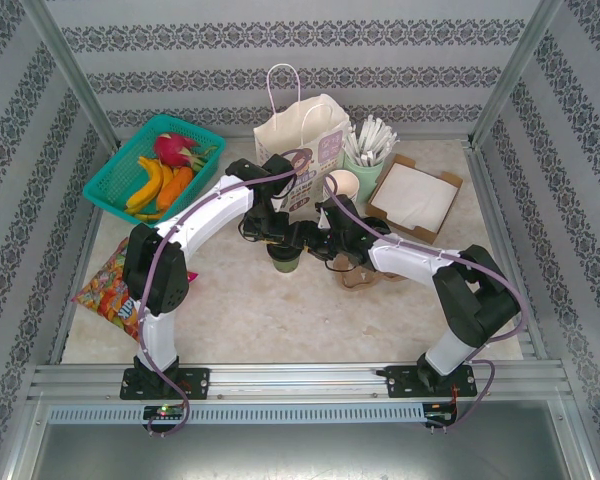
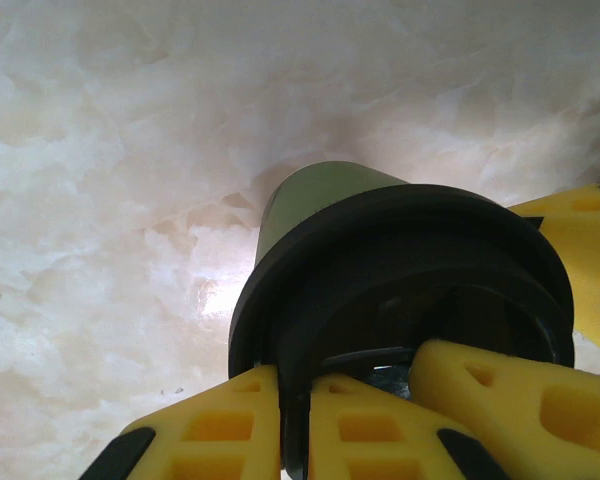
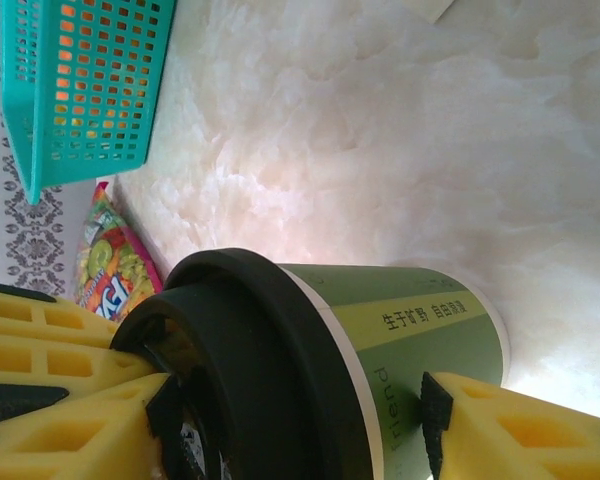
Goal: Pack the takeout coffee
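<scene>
green cup held by the left gripper in front of the bag

dark green paper with a black lid (image 2: 410,260): that is the takeout coffee (image 1: 285,258), and you find it upright at the middle of the pale marbled bench (image 1: 280,320), just in front of the white paper bag (image 1: 305,135) and outside it. from above you cannot tell whether its base rests on the bench or hangs just over it.

your left gripper (image 1: 278,238) reaches in from the bag side. in its wrist view the yellow pads are drawn almost together, with the rim of the lid pinched in the narrow gap between them.

your right gripper (image 1: 320,250) comes in from the other side. its jaws stand wide around the cup, one pad (image 3: 510,430) laid against the green wall, the other at the lid end.

off to the left sit the teal basket (image 1: 120,165) of fruit and a bright snack packet (image 1: 105,290), both well apart from the cup.
</scene>
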`<state>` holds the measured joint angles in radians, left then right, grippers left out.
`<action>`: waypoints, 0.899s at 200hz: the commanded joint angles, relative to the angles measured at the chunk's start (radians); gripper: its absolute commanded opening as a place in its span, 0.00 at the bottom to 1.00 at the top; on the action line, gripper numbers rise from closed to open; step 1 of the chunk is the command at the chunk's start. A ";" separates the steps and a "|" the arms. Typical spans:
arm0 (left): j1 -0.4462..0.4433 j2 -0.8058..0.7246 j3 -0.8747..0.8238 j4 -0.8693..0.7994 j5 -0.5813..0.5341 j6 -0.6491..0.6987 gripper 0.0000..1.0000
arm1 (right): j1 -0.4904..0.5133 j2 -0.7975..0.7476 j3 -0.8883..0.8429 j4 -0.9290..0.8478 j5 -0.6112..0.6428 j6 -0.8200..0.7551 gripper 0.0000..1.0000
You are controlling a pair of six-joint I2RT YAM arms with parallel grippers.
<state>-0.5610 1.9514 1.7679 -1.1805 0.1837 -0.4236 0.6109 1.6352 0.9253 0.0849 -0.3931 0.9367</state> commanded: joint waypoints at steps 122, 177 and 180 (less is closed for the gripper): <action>0.010 -0.105 -0.014 0.026 0.093 0.030 0.21 | 0.008 -0.008 0.037 -0.149 0.066 -0.054 0.62; 0.047 -0.200 -0.081 0.086 -0.017 -0.014 0.35 | 0.015 -0.012 0.058 -0.154 0.060 -0.063 0.63; 0.054 -0.209 -0.093 0.093 -0.028 -0.024 0.38 | 0.016 -0.012 0.060 -0.155 0.059 -0.065 0.63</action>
<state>-0.5484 1.8214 1.7367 -1.1389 0.2401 -0.4149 0.6132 1.6218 0.9642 -0.0071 -0.3656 0.8944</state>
